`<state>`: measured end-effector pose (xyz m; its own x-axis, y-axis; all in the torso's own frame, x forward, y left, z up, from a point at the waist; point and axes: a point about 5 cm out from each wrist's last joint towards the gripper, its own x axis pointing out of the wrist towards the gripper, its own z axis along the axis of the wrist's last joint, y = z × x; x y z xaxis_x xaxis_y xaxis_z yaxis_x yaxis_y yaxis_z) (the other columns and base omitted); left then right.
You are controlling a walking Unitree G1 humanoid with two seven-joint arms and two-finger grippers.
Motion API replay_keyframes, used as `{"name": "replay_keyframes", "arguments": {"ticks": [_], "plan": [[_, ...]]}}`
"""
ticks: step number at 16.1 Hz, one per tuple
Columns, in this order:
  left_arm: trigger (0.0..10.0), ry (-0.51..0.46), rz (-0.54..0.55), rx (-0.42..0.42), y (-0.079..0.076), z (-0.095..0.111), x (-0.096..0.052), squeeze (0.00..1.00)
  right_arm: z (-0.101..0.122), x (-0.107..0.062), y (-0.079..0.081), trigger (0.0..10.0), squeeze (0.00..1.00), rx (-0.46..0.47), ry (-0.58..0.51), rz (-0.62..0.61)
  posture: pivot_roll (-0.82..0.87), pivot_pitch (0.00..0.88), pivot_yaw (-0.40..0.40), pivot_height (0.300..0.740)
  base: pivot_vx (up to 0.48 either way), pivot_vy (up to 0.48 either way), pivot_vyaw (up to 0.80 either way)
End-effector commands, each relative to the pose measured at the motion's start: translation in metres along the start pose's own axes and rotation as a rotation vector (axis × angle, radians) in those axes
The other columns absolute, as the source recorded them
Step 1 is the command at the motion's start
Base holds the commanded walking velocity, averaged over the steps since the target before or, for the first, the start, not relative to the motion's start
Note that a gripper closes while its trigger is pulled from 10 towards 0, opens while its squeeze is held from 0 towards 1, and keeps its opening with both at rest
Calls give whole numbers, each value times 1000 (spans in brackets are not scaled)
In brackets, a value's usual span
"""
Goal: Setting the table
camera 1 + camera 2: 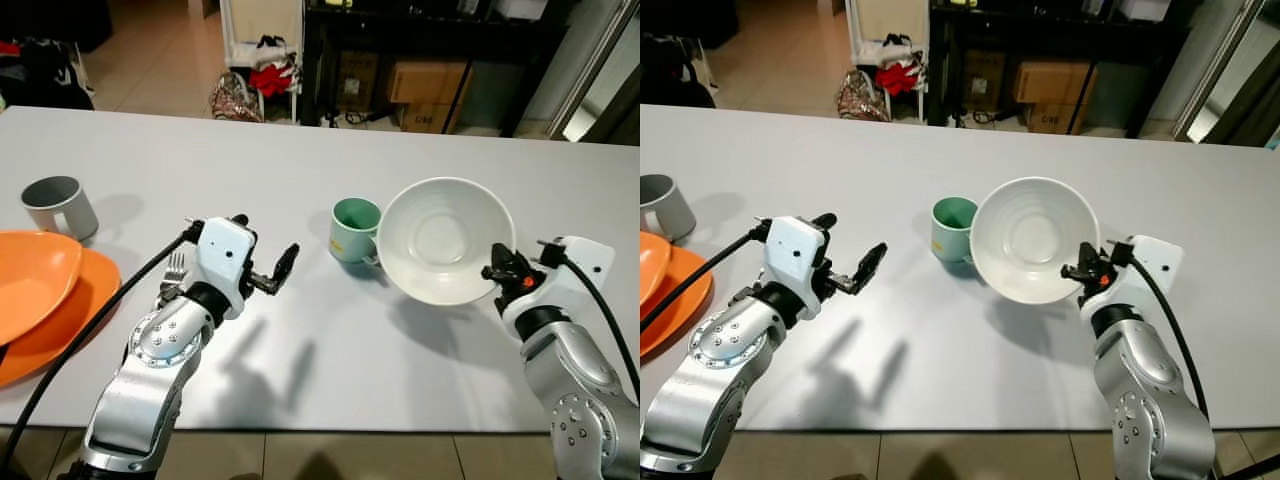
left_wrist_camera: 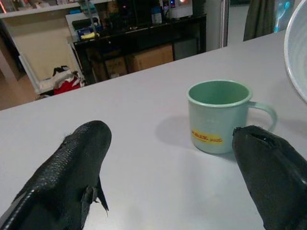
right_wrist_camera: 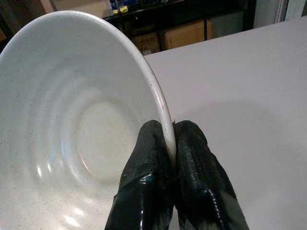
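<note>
White and tilted up off the grey table (image 1: pixel 330 350), the bowl (image 1: pixel 445 240) hangs pinched by its rim in the right gripper (image 1: pixel 503 270), just beside a green mug (image 1: pixel 354 230); the left gripper (image 1: pixel 268 262) hovers with fingers spread, near a fork (image 1: pixel 174 270), orange plates (image 1: pixel 40 290) and grey cup (image 1: pixel 60 205). In the left wrist view the two black fingers (image 2: pixel 72 172) stand apart toward the mug (image 2: pixel 218 115). In the right wrist view both fingers (image 3: pixel 148 182) clamp the bowl's rim (image 3: pixel 160 103).

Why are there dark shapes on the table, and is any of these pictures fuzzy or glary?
Left eye view: sharp; overhead light casts shadows of the left pincer and the tilted white bowl on the table. Left wrist view: the black fingers look soft, the green mug crisp. Right wrist view: small glints inside the bowl.
</note>
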<state>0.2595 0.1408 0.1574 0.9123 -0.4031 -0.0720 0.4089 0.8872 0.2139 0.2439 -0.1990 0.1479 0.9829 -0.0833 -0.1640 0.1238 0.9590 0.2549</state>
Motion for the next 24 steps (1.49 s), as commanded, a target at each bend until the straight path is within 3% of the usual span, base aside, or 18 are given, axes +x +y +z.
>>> {"name": "replay_keyframes", "arguments": {"ticks": [1, 4, 7, 13, 14, 19, 20, 21, 22, 24], "plan": [[10000, 1, -11, 4, -1, 1, 0, 0, 7, -1, -3, 10000, 0, 0, -30, -5, 39, 0, -57, 740, 0, 0, 0], [10000, 11, -38, 10, -2, 1, 2, 0, 2, 0, -1, 10000, 0, 39, 58, 65, 35, 0, -50, 740, 0, 0, 0], [10000, 15, -81, 10, -4, 1, 0, 0, 0, 0, -11, 10000, 0, 119, 88, 31, 34, 0, -46, 740, 0, 0, 0], [10000, 43, -321, -25, -21, 0, -2, 0, -6, -4, -51, 10000, 0, 335, 224, -196, 12, 0, -37, 740, 0, 0, 0], [10000, 50, -368, -16, -22, 0, -2, 0, -7, -8, -66, 10000, 0, 404, 233, -263, 12, 0, -37, 740, 0, 0, 0], [10000, 50, -426, -22, -24, 2, -5, 0, -15, -21, -97, 10000, 0, 580, 263, -450, -3, 0, -27, 740, 0, 0, 0], [10000, 51, -429, -21, -24, 2, -5, 0, -15, -21, -98, 10000, 0, 587, 265, -452, -3, 0, -27, 740, 0, 0, 0], [10000, 54, -438, -20, -24, 2, -6, 0, -16, -19, -97, 10000, 0, 663, 265, -446, 0, 0, -28, 740, 0, 0, 0], [10000, 54, -441, -21, -24, 2, -6, 0, -16, -19, -97, 10000, 424, 694, 266, -448, 0, 0, -28, 740, 0, 0, 0], [10000, 54, -458, -31, -24, 3, -8, 0, -15, -18, -98, 10000, 1000, 744, 262, -445, 4, 0, -30, 740, 0, 0, 0]]}}
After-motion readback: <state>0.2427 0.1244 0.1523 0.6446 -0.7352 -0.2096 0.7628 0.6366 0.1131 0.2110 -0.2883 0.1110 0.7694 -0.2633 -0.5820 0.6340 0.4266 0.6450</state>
